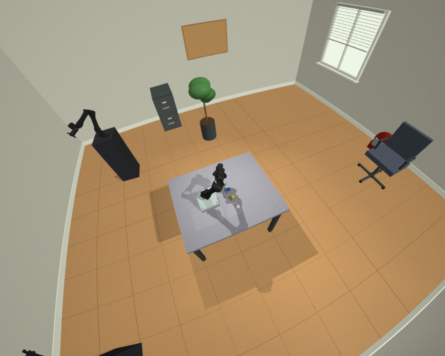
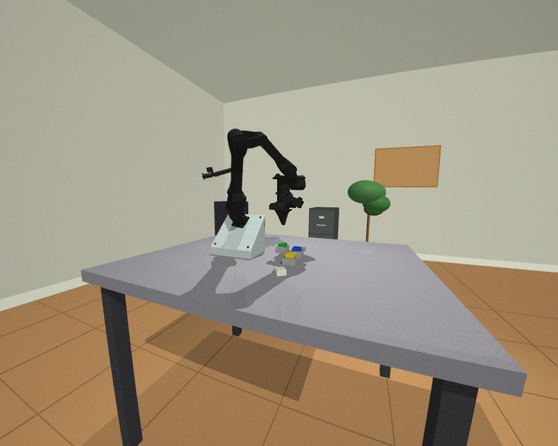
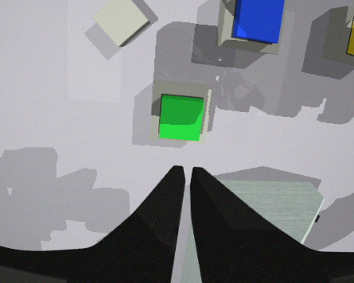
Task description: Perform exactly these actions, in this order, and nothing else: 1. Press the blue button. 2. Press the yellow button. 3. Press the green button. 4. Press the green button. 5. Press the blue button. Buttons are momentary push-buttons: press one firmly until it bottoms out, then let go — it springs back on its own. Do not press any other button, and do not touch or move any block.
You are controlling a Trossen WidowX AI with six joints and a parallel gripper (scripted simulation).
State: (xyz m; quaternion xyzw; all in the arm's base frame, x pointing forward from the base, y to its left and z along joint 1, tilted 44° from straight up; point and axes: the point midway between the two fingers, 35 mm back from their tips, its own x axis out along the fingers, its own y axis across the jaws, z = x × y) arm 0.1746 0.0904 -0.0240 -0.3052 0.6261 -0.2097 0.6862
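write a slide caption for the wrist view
Shut jaws of the gripper hang above the green button, with the blue button and a cream block beyond.
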